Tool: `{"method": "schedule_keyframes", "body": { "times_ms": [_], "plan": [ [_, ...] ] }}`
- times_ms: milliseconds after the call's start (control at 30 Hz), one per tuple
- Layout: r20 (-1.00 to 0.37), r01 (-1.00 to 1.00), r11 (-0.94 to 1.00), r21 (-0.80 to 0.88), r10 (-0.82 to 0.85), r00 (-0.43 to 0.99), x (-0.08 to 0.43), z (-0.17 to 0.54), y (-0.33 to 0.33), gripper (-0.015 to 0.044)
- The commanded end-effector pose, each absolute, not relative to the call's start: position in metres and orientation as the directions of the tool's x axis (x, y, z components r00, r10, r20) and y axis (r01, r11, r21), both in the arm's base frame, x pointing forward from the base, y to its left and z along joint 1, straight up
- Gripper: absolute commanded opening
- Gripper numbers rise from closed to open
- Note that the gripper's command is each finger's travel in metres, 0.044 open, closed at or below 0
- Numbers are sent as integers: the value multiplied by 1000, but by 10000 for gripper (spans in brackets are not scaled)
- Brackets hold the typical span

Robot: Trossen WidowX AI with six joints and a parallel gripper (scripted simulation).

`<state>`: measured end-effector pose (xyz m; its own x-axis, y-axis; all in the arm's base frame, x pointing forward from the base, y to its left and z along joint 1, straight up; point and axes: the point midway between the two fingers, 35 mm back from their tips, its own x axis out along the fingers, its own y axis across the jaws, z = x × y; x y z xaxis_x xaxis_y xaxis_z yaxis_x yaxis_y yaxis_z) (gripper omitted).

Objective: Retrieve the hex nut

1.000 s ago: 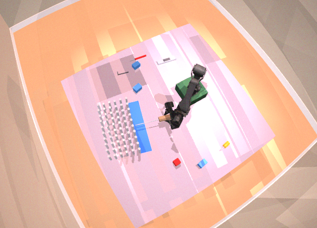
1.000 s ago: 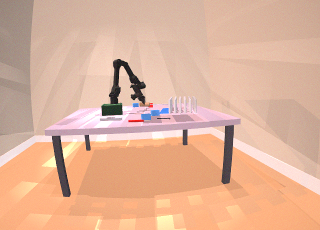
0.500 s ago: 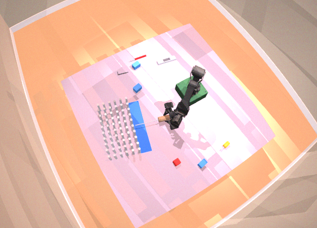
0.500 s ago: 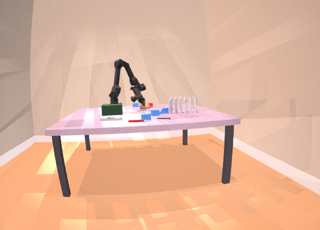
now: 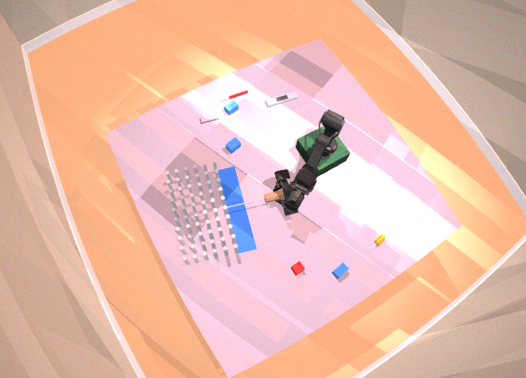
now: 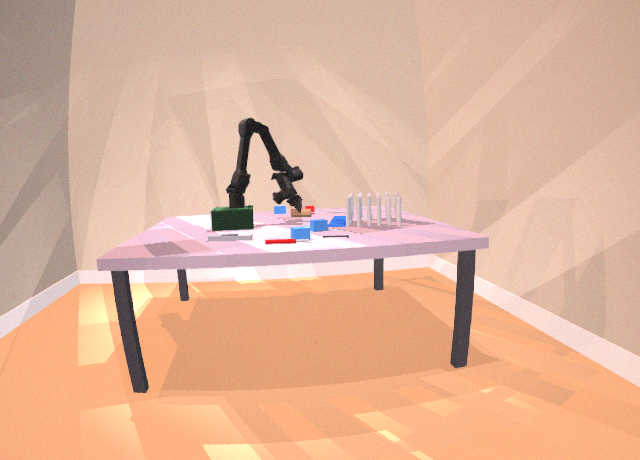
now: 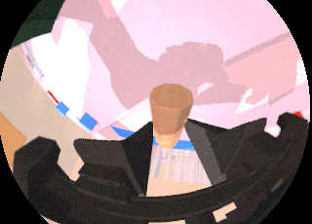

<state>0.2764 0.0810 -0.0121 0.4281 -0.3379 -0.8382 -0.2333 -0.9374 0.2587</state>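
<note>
My gripper (image 5: 281, 195) (image 6: 299, 210) (image 7: 168, 123) is shut on the wooden handle (image 5: 273, 196) (image 6: 298, 213) (image 7: 171, 107) of a long thin tool, low over the table. The tool's thin pale rod (image 5: 248, 203) runs over the blue taped strip (image 5: 247, 238) (image 6: 338, 221) (image 7: 122, 131), and its far end is at the front row of spacers. The metal spacers (image 5: 220, 223) (image 6: 378, 209) (image 7: 187, 167) stand upright in rows behind the strip. The hex nut cannot be made out in any view, and the rod's tip is too small to tell whether it touches a spacer.
Blue blocks (image 5: 233, 145) (image 5: 231, 107) (image 5: 340, 270), a red block (image 5: 297, 268), a red-handled tool (image 5: 237, 94) (image 6: 280, 241), a small dark hook (image 5: 208, 120) (image 6: 336, 236), a grey-white tool (image 5: 281, 99) and a yellow-handled tool (image 5: 380, 239) lie about the table. The arm stands on a green base (image 5: 335, 159) (image 6: 232, 218).
</note>
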Motion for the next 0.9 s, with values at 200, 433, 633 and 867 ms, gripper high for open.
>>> {"method": "schedule_keyframes", "body": {
  "times_ms": [200, 433, 633, 867],
  "plan": [
    [-837, -230, -939, 256, -335, 434, 287, -11, 80, 0],
    [-836, -231, -939, 256, -335, 434, 294, -11, 79, 0],
    [-836, -231, -939, 256, -335, 435, 299, -11, 78, 0],
    [-836, -231, -939, 256, -335, 435, 306, -11, 76, 0]
  ]
}}
